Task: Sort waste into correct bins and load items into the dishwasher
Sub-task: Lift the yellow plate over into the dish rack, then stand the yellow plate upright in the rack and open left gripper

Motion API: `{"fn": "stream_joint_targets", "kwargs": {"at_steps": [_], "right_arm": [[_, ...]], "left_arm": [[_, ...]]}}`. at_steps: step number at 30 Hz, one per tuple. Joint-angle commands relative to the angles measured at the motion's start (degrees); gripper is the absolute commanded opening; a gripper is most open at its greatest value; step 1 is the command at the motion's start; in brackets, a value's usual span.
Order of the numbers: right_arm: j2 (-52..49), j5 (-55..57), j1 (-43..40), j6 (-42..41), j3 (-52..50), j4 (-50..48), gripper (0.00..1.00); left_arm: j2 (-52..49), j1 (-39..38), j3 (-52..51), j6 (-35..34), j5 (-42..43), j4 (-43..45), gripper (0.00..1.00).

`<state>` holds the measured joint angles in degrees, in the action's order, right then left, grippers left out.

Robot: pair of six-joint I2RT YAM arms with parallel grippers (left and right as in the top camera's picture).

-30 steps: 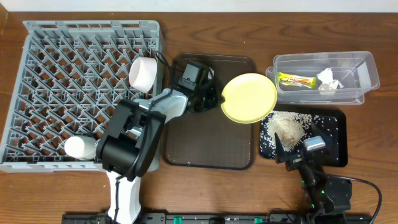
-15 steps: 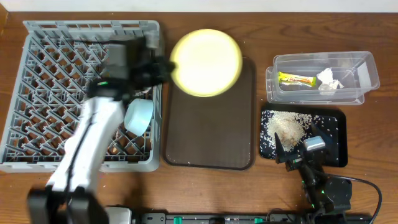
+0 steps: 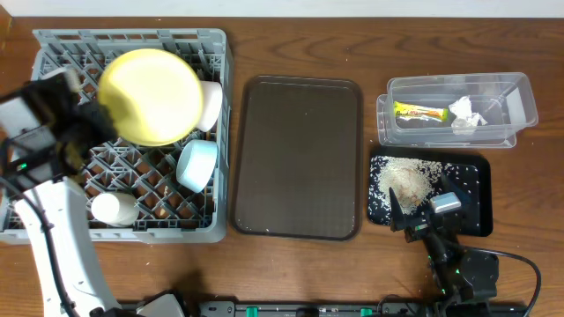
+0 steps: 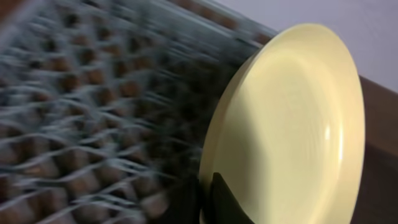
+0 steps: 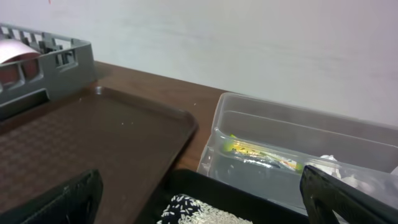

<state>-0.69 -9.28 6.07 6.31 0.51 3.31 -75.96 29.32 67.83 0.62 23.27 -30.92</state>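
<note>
The left fingers [image 4: 225,200] are clamped on the rim of the round yellow plate [image 3: 150,95], which hangs tilted above the back half of the grey dish rack [image 3: 53,53]. In the left wrist view one dark finger shows, pressed against the plate's face at the bottom of the frame. The other shows just left of the plate's rim. The rack in that view is smeared by blur, so its pegs cannot be told apart.

From overhead the plate covers the fingertips and several rack cells. Whether its lower edge touches the pegs cannot be told. It also hides part of the white bowl [image 3: 211,104], which lies on its side at the rack's right wall. Just in front of that, the light blue bowl [image 3: 196,164] sits tilted among the pegs. The small white cup [image 3: 115,209] lies on its side near the front wall.

The dark brown serving tray [image 3: 295,158] lies on the desk [image 3: 397,44] just beside the rack. Further right, the clear plastic tub [image 3: 520,110] holds the green-and-orange snack wrapper [image 3: 421,113] and the crumpled white tissue [image 3: 467,113]. The right wrist view cuts off the tub's far end.

The black tray [image 3: 476,176] lies just in front of the tub and carries the heap of rice-like grains [image 3: 407,180]. The right fingers [image 5: 62,202] stand wide apart, holding nothing, at the tray's near edge, and from overhead they cover part of it. The right wrist view shows only their tips in the lower corners and a sliver of the grains.
</note>
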Motion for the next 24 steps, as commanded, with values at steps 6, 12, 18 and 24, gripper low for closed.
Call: {"fn": "stream_joint_targets", "kwargs": {"at_steps": [6, 12, 18, 24], "right_arm": [[0.35, -0.39, -0.42, -0.68, -0.22, 0.0, 0.99], [0.35, -0.39, -0.42, -0.68, -0.22, 0.0, 0.99], [0.35, -0.39, -0.42, -0.68, -0.22, 0.0, 0.99], [0.35, -0.39, -0.42, -0.68, -0.22, 0.0, 0.99]], "left_arm": [[0.74, 3.8, 0.11, 11.17, -7.91, 4.02, 0.07], [0.61, 3.45, 0.09, 12.74, -10.84, 6.78, 0.07], [0.28, 1.68, 0.09, 15.1, -10.71, 5.62, 0.07], [-1.05, -2.38, 0.09, 17.86, -17.29, 4.87, 0.07]]}}
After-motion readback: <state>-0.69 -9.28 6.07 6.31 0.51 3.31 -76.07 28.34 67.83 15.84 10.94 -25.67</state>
